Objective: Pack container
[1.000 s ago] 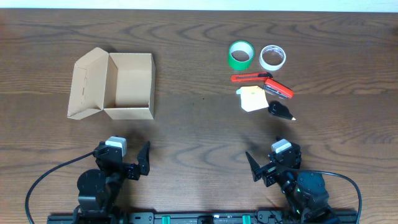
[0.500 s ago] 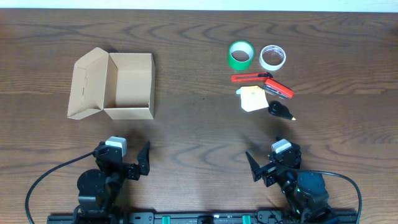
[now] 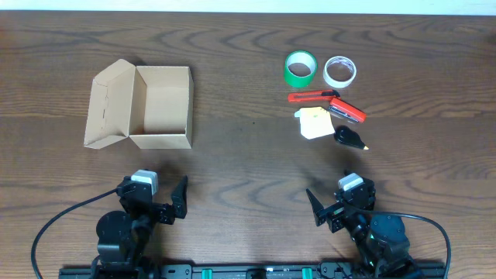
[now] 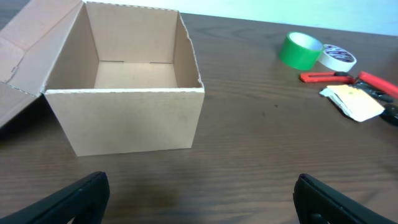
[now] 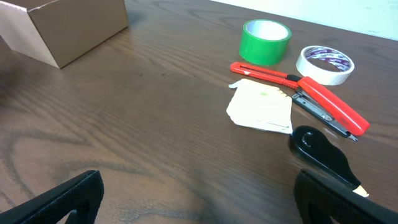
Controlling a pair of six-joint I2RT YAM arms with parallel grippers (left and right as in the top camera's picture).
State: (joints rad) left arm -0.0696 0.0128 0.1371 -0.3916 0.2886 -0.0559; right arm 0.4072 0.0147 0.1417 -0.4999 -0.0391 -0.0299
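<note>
The brown cardboard container point(image 3: 161, 107) stands open and empty at the left, its lid flap point(image 3: 110, 102) folded out to the left; it takes up the upper left of the left wrist view point(image 4: 124, 87). A green tape roll point(image 3: 300, 69), a white tape roll point(image 3: 339, 72), a red box cutter point(image 3: 313, 97), a red stapler-like tool point(image 3: 347, 111), a pale paper pad point(image 3: 314, 122) and a black object point(image 3: 349, 138) lie at the right. My left gripper point(image 3: 160, 201) and right gripper point(image 3: 335, 205) rest open and empty near the front edge.
The same items show in the right wrist view: green roll point(image 5: 265, 42), white roll point(image 5: 323, 64), paper pad point(image 5: 261, 107), black object point(image 5: 323, 152). A corner of the box point(image 5: 68, 28) shows at its upper left. Cables run along the front edge.
</note>
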